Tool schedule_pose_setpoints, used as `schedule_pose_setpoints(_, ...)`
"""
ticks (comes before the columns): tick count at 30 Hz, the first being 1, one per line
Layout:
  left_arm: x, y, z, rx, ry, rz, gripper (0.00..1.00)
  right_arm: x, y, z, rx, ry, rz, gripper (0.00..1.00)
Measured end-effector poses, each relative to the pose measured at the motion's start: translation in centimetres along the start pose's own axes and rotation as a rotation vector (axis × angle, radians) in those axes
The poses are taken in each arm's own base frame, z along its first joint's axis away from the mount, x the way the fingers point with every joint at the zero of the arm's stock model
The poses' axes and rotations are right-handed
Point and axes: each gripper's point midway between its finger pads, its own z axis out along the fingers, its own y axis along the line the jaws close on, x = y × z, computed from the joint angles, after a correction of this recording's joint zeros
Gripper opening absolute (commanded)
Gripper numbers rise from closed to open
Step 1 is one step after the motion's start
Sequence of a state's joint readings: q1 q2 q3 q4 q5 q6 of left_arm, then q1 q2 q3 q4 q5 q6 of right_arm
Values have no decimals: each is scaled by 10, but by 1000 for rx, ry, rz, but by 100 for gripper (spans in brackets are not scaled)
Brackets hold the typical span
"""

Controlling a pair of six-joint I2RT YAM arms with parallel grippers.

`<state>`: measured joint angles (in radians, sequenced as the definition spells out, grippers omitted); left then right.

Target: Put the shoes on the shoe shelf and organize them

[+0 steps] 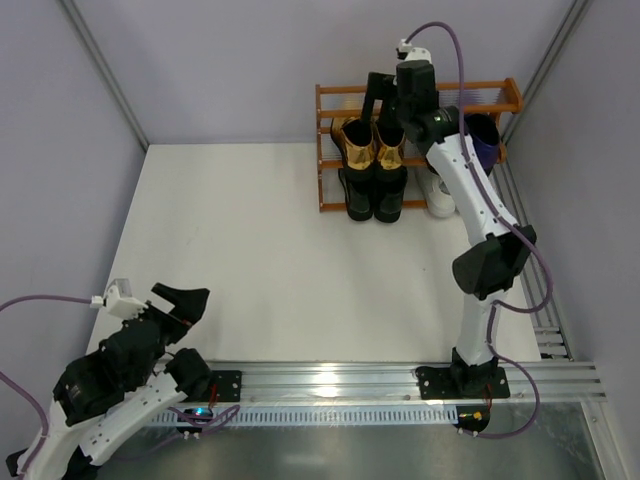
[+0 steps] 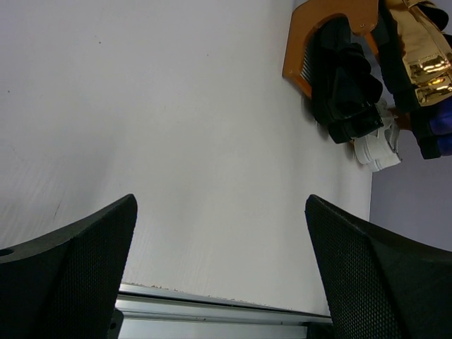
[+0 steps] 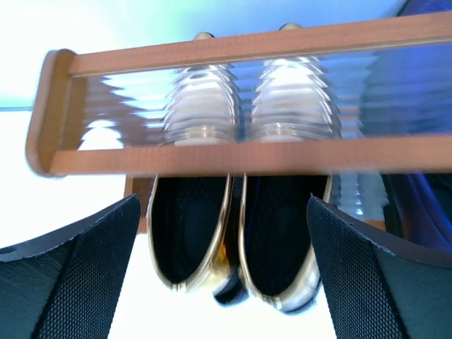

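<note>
Left jaws and right jaws both stand apart, the right by the gold loafers (image 3: pixel 187 240) on the shelf (image 3: pixel 233 159), which look stiff, light and slick, best pinched at the heel rim.

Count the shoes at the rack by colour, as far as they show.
Gold shoes: 2
Black shoes: 2
White shoes: at least 1, the right arm covers part
Purple shoes: at least 1
Total: at least 6

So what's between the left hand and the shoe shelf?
Nothing but bare white table between the left hand and shoe shelf, shown in the top view.
</note>
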<state>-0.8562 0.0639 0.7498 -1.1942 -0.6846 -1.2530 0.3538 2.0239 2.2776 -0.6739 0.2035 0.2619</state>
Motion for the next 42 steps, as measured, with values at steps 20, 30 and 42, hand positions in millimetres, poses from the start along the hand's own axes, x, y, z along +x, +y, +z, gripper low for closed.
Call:
schedule_pose_setpoints(20,20,-94,26,221,75,193,100,71,-66,-227,-87,-215,-4,100)
schedule_pose_setpoints(30,32,-154,38,299,158,347,100,102,-58,-282,-247,-223,-6,100)
schedule_pose_setpoints(42,36,-188,62,263,177,461,100,107,-72,-316,-233,-262,-4,100)
